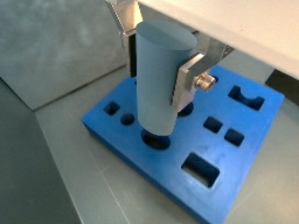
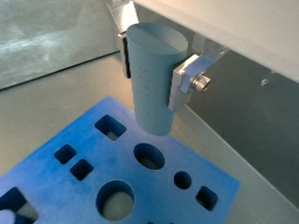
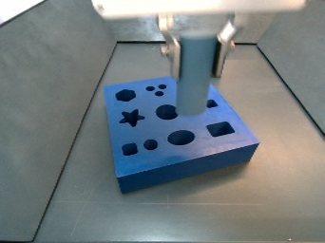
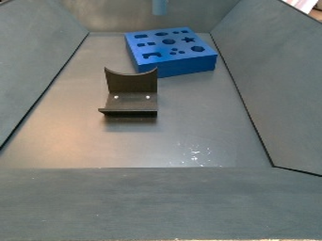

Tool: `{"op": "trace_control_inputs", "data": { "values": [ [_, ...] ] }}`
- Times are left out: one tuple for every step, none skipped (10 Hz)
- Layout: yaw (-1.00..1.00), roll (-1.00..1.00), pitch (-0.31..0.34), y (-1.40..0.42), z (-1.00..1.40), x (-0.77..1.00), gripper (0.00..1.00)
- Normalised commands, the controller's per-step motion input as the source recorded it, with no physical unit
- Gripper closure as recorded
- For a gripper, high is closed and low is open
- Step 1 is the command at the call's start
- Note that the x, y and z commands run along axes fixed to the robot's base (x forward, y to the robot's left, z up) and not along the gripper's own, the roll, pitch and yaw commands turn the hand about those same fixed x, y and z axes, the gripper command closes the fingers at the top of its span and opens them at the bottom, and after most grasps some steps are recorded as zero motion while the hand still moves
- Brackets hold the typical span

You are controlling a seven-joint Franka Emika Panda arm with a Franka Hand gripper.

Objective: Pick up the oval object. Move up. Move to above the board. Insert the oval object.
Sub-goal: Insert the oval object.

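Hand hangs at the top centre of a side view, over the board, its silver fingers clamped on the oval object; the peg stands upright with its lower end well above the blue top. Lower down in a side view, the dark arch-shaped block sits on the grey floor, well apart from the board.
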Motion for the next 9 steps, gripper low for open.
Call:
{"op": "trace_control_inputs", "data": {
  "values": [
    [0.0,0.01,0.0,0.0,0.0,0.0,1.0],
    [0.19,0.33,-0.046,-0.08,-0.03,-0.09,1.0],
    [0.29,0.49,-0.04,-0.13,-0.01,-0.05,1.0],
    [0.26,0.46,-0.039,-0.14,-0.03,-0.02,1.0],
    [0.0,0.04,0.0,-0.02,0.0,0.0,1.0],
    [0.0,0.0,0.0,0.0,-0.03,0.0,1.0],
    [0.07,0.25,0.0,0.0,-0.37,0.0,1.0],
    [0.09,0.41,0.0,0.07,-0.47,-0.03,1.0],
    [0.0,0.02,0.0,0.0,0.0,0.0,1.0]
  ]
}}
